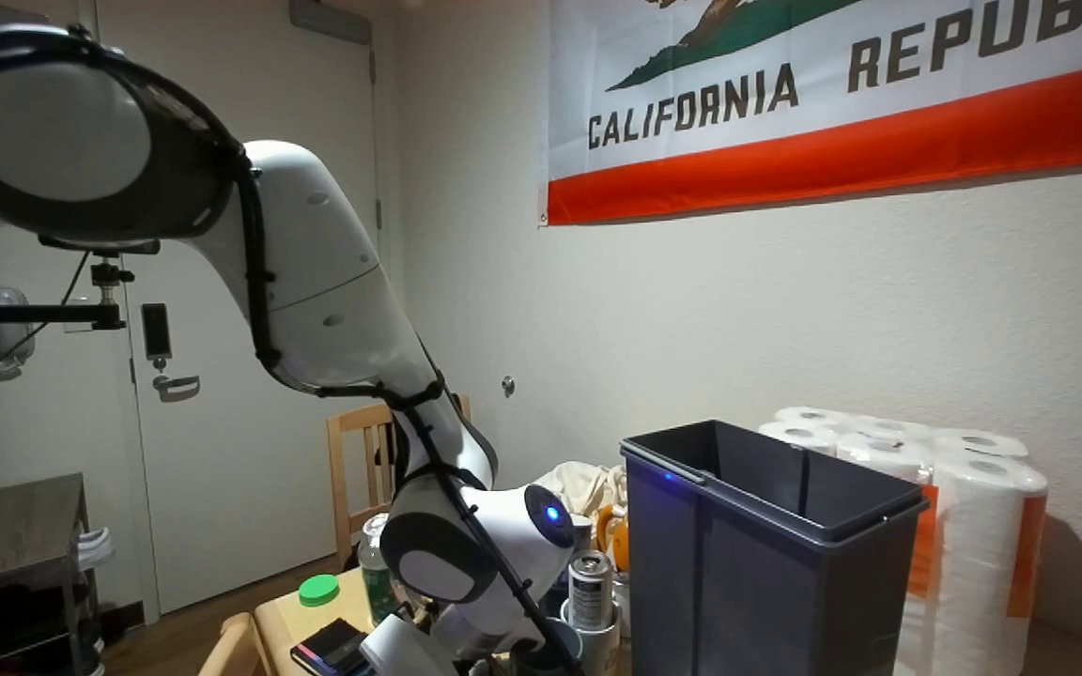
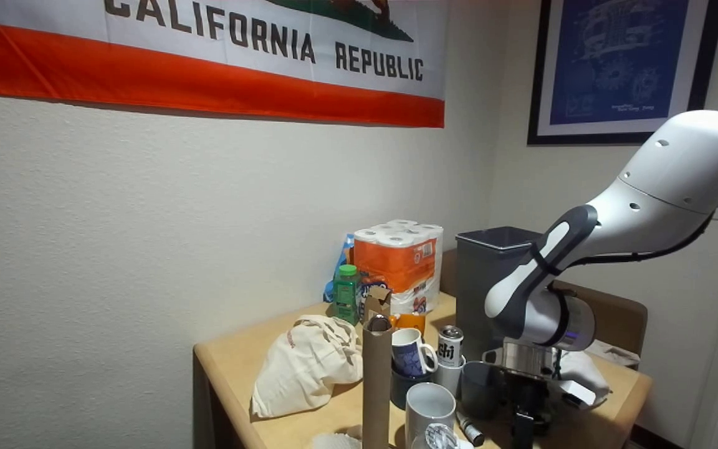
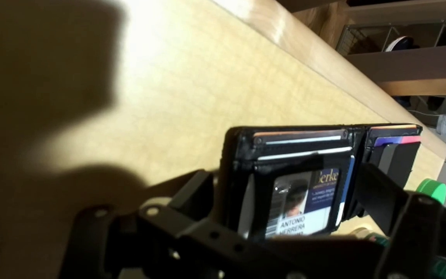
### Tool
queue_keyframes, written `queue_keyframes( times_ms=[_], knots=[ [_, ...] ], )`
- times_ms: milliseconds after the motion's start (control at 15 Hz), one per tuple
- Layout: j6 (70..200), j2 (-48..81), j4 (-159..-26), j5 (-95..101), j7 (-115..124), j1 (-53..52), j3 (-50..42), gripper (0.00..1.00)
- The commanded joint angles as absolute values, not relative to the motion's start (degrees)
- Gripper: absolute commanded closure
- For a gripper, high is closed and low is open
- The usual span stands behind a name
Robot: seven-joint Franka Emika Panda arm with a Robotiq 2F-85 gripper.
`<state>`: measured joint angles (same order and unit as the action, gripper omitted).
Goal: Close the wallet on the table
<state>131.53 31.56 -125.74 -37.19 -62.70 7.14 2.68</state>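
The wallet (image 3: 304, 193) is black and lies open on the light tan table (image 3: 207, 85), with cards and an ID window facing up in the wrist view. Its other half, with a purple-pink card, spreads to the right. Part of it shows in an exterior view (image 1: 330, 646); in the exterior view from the opposite side it is hidden. My gripper (image 3: 289, 190) is open, with its fingers wide apart on either side of the ID half. The left fingertip is close to that half's outer edge; I cannot tell whether it touches. The gripper also shows pointing down in an exterior view (image 2: 524, 415).
A green lid (image 1: 318, 590) and a bottle (image 1: 377, 573) are near the wallet. Cans, mugs (image 2: 430, 411), a cardboard tube (image 2: 376, 380) and a cloth bag (image 2: 309, 368) crowd the table. The tall dark grey bin (image 1: 757, 573) stands close to the arm.
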Motion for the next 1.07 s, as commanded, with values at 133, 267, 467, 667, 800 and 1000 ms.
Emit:
queue_keyframes(
  times_ms=[133, 267, 467, 667, 800, 1000],
  knots=[
    [134.9, 28.4, -127.0, -34.6, -59.8, 7.3, 3.3, 0.00],
    [134.9, 27.1, -127.4, -33.5, -58.5, 7.2, 3.4, 0.00],
    [132.9, 26.9, -127.0, -31.1, -55.4, 7.0, 4.1, 0.00],
    [130.9, 27.9, -126.7, -30.2, -53.1, 7.4, 5.7, 0.00],
    [129.0, 28.4, -126.6, -29.9, -51.7, 7.5, 6.3, 0.00],
    [126.0, 29.3, -126.1, -29.4, -49.6, 7.5, 6.4, 0.00]
  ],
)
